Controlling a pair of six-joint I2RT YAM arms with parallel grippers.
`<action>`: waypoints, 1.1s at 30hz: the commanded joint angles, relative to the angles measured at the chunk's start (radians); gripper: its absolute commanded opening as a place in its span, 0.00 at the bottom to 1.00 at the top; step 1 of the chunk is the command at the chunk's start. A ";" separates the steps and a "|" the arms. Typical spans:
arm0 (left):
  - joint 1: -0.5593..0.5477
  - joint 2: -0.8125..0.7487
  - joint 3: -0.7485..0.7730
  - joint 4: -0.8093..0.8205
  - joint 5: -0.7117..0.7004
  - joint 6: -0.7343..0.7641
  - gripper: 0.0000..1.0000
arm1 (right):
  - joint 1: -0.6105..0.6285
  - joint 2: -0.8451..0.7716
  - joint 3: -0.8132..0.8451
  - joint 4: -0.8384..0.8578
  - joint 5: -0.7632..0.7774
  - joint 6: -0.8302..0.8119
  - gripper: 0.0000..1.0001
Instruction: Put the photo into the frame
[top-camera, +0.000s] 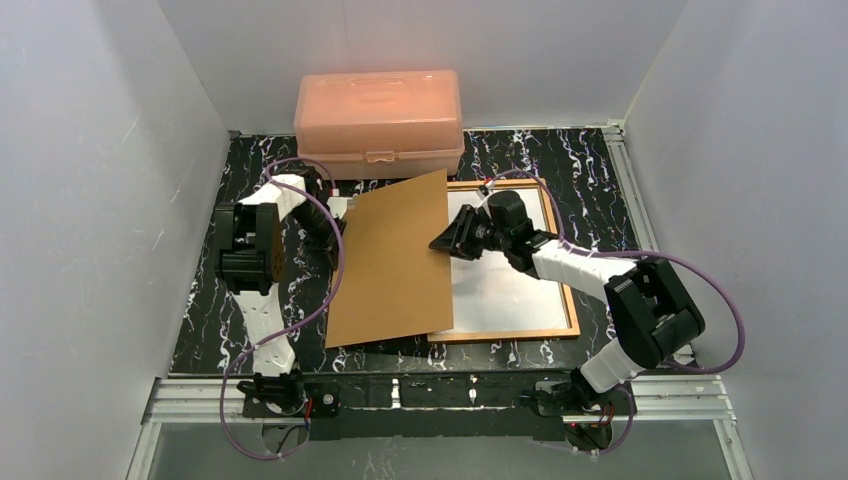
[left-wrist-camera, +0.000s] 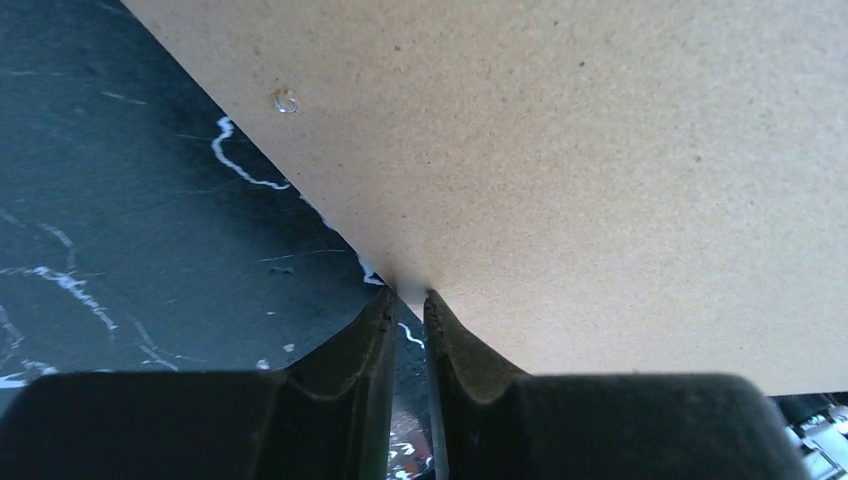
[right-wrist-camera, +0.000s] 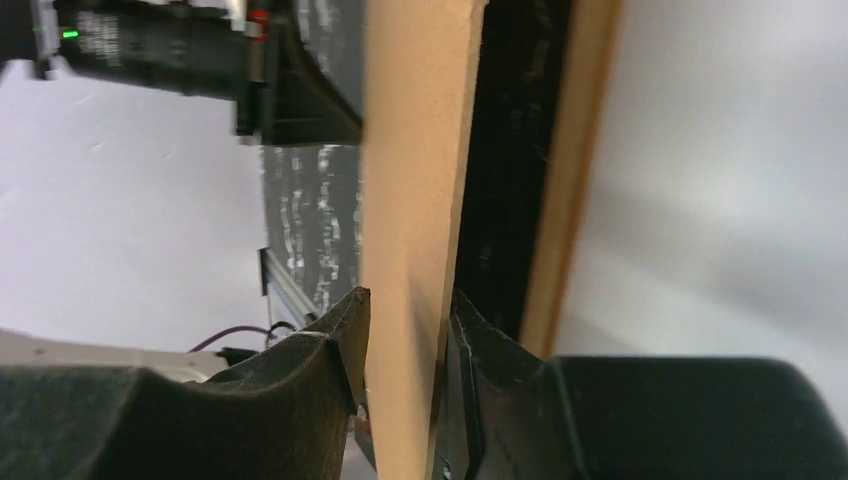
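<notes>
- The frame lies flat on the dark table.
- A white sheet fills the inside of the frame. I think it is the photo, face down with its plain back up.
- The brown backing board is held up at a slant. Its right edge hangs over the left part of the frame, and the rest sticks out to the frame's left.
- The left gripper is on the side of the board far from the frame. Its fingers are shut on nothing, right by the thin edge of the board.
- The right gripper is over the frame. It has one finger on each side of the board's edge, very close to it. I cannot tell if they squeeze it or only sit beside it.
- A pink box sits behind the frame, near the board's back corner.
- What could go wrong:
- Only the right gripper has the board's edge between its fingers, so the board could slip out and drop on the photo.
- If the board comes down crooked, a corner could land on the wooden border and not go in.
- If the board slides as it lands, it could push the photo out of place.
- If the right arm pulls the wrong way, the board could twist loose.
</notes>
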 joint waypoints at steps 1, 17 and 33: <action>-0.022 -0.002 -0.028 -0.025 0.141 -0.018 0.15 | 0.044 -0.032 0.086 0.099 -0.075 0.014 0.39; 0.040 -0.298 0.313 -0.328 0.294 -0.060 0.50 | 0.123 -0.125 0.476 -0.459 0.186 -0.357 0.01; 0.057 -0.639 0.888 -0.334 0.363 -0.388 0.98 | 0.674 0.021 1.097 -0.655 1.003 -0.862 0.01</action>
